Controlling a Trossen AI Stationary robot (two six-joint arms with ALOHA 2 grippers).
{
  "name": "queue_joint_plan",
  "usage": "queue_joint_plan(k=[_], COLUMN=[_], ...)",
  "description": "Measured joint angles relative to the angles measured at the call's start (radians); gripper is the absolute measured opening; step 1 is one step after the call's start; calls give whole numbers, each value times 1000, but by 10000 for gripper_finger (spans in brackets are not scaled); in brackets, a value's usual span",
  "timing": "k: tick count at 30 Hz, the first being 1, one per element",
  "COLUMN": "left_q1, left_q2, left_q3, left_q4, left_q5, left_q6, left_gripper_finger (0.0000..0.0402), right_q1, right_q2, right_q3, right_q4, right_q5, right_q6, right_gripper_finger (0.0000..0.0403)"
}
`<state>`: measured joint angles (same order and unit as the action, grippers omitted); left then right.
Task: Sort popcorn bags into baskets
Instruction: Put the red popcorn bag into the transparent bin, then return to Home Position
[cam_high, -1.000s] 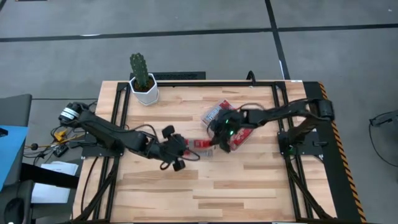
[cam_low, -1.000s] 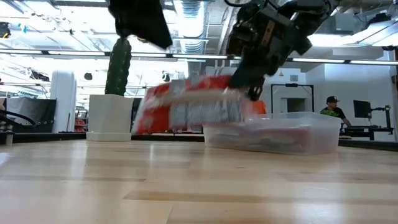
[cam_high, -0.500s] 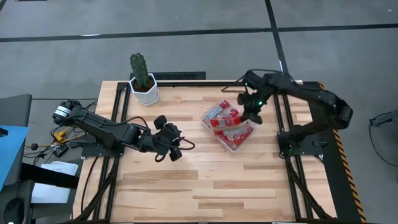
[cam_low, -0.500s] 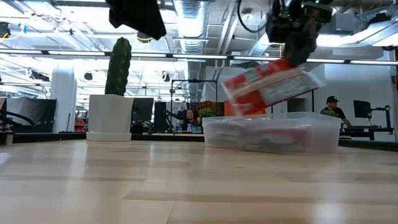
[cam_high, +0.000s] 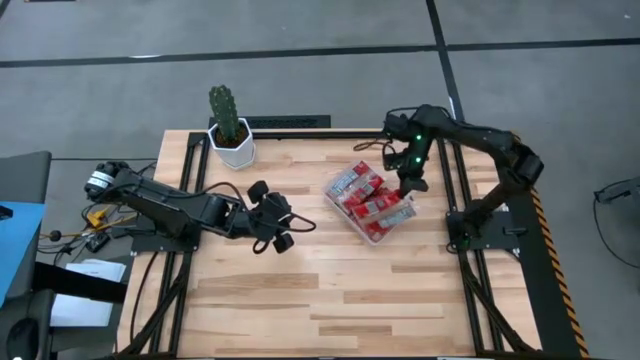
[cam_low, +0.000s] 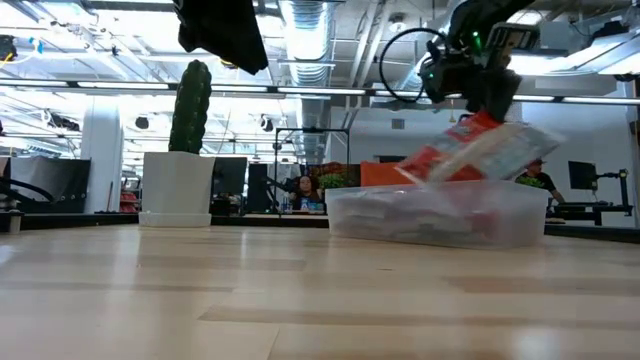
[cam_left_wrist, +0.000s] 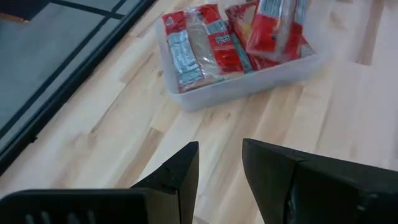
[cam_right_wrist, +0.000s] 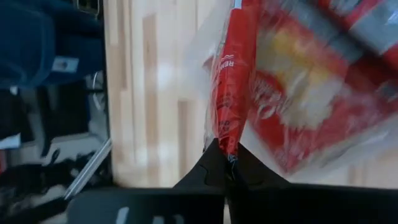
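One popcorn bag (cam_right_wrist: 233, 87) hangs pinched in the right end effector (cam_right_wrist: 227, 158) over the clear tray (cam_high: 392, 226).

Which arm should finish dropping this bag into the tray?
Right. The right gripper is over the clear tray with its jaws shut on a popcorn bag. The left gripper hangs empty beside the tray.

Popcorn bags (cam_high: 362, 194) lie in basket (cam_high: 383, 235), right of cactus pot (cam_high: 232, 146).
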<state>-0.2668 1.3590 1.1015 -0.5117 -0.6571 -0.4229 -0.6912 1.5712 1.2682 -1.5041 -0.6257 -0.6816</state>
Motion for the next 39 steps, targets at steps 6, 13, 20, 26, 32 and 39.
queue_joint_plan(k=[6, 13, 20, 26, 32, 39], left_q1=[18, 27, 34, 64, 84, 85], left_q2=[0, 0, 0, 0, -12, -181], left_q3=[0, 0, 0, 0, -1, -2], left_q4=[0, 0, 0, -12, -18, 46], left_q5=[-3, -11, -40, -37, -39, -90], left_q6=[23, 27, 34, 45, 79, 175], left_gripper_finger=[114, 114, 114, 114, 114, 114], right_q1=[40, 46, 33, 46, 31, -21], right_q2=[62, 106, 88, 89, 62, -124], right_q3=[1, 2, 27, 112, 182, 185], right_q4=[17, 42, 101, 125, 128, 302], right_q5=[60, 198, 237, 302, 210, -42], right_q6=[31, 92, 133, 164, 200, 322], right_gripper_finger=[39, 89, 162, 197, 196, 174])
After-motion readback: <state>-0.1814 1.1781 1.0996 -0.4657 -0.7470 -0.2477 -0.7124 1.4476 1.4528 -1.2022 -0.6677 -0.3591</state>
